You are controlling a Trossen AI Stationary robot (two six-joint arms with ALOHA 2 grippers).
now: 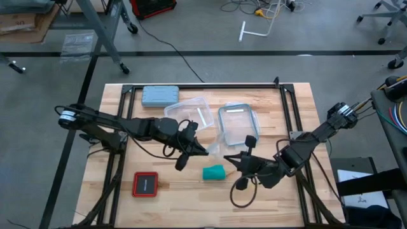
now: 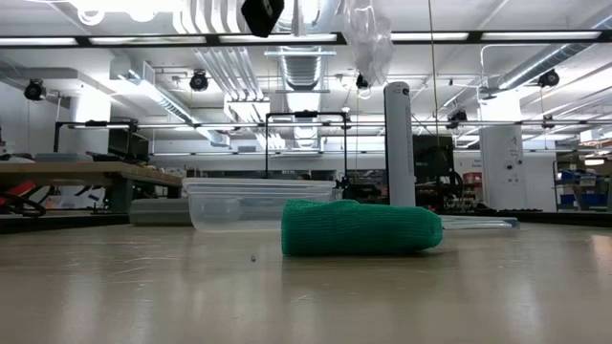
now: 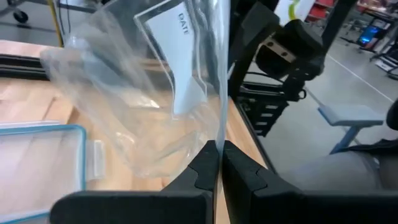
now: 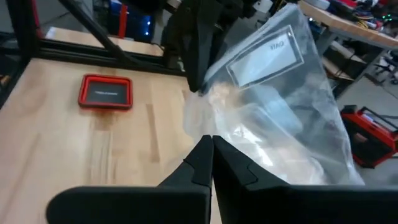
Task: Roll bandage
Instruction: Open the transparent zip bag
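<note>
The teal-green bandage (image 1: 214, 172) lies on its side as a short thick roll on the wooden table (image 1: 114, 159), near the front middle; the low view shows the bandage (image 2: 360, 227) on the table top with a clear container behind it. Above it a clear plastic bag (image 1: 194, 114) with a white label is held up between both grippers. My left gripper (image 1: 202, 151) is shut on the bag from the left and my right gripper (image 1: 230, 159) is shut on it from the right. Neither gripper touches the bandage. My left gripper (image 3: 219, 155) pinches an edge of the clear bag (image 3: 219, 132) between its two fingers. The bag spreads out beyond the fingertips, lifted clear of the table. My right gripper (image 4: 211, 149) pinches another edge of the bag (image 4: 209, 127) between its two fingers. The crumpled bag stands beyond them, off the table.
A clear container with a blue rim (image 1: 236, 124) sits behind the bag, right of middle. A grey-blue case (image 1: 159, 95) lies at the far left. A red-framed black square (image 1: 145, 184) lies at the near left. Black frame rails (image 1: 203, 87) border the table.
</note>
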